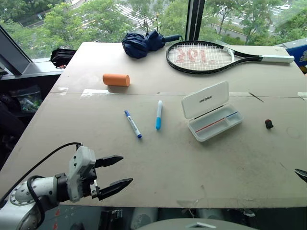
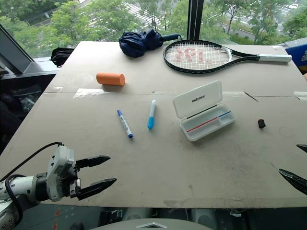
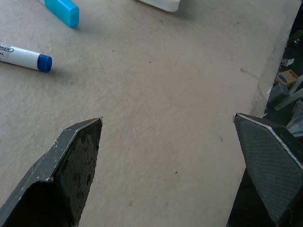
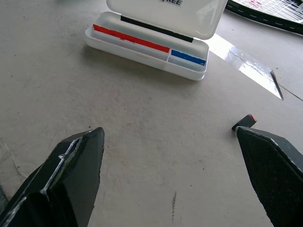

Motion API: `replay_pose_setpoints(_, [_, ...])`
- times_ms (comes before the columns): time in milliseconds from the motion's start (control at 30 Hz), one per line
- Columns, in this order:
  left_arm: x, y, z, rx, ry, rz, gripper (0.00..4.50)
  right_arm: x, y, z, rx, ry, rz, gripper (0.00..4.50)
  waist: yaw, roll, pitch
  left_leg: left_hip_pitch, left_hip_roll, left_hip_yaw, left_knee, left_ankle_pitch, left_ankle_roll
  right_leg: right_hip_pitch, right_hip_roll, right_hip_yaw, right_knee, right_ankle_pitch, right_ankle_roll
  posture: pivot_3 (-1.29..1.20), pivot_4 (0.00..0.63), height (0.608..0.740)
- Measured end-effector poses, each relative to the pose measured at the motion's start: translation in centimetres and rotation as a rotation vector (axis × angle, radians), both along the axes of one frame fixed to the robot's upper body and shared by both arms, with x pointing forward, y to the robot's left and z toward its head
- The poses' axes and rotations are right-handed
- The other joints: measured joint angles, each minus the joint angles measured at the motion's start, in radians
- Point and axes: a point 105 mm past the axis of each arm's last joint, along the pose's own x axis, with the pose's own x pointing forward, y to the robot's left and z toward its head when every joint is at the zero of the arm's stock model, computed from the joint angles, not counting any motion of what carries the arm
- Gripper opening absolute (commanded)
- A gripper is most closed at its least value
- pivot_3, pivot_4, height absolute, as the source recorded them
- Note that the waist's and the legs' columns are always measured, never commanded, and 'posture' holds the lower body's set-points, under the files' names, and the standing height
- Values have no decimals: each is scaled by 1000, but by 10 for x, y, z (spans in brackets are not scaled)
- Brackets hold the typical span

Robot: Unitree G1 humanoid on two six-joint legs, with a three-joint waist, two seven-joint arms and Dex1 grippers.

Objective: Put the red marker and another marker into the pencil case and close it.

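The pencil case (image 1: 211,125) lies right of the table's middle with its white lid (image 1: 205,99) raised. A long red strip (image 4: 130,38) and a shorter blue strip (image 4: 188,57) show in its tray; I cannot tell whether the red one is the red marker. Left of the case lie a marker with a light blue cap (image 1: 158,115) and a white marker with a dark blue cap (image 1: 133,124). My left gripper (image 1: 125,170) hovers open near the table's front left edge, short of both markers. My right gripper (image 2: 291,160) stands open at the front right, nothing between its fingers.
An orange cylinder (image 1: 116,80) lies at the back left. A tennis racket (image 1: 206,56) and a folded dark blue umbrella (image 1: 141,43) sit along the far edge. A small black piece with a red end (image 1: 269,124) lies right of the case.
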Motion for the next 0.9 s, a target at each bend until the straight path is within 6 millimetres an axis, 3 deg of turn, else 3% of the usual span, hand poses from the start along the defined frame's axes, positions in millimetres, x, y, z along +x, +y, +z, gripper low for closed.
replay_pose_setpoints(333, [24, -32, 9, -50, -56, -121, 4500, 0, 18, 0, 50, -31, 12, 4465, 1, 1, -1, -1, 0, 0, 0, 0, 1, 0, 0, 0, 0, 0, 0, 0, 150, 730])
replay_pose_setpoints(600, [53, -72, 14, 1, -153, -189, 4500, 10, 44, 7, 60, -58, 47, 4465, 3, 2, -1, -1, -2, -1, 1, 0, 1, 0, 0, 0, 0, 2, 4, 0, 150, 730])
replay_pose_setpoints(900, [74, -108, 18, 29, -76, -267, 4500, 9, 65, 10, 86, -63, 76, 4465, -2, 3, -1, -1, -2, -2, 1, 0, 1, 0, 1, 0, 1, 2, 5, 0, 150, 730])
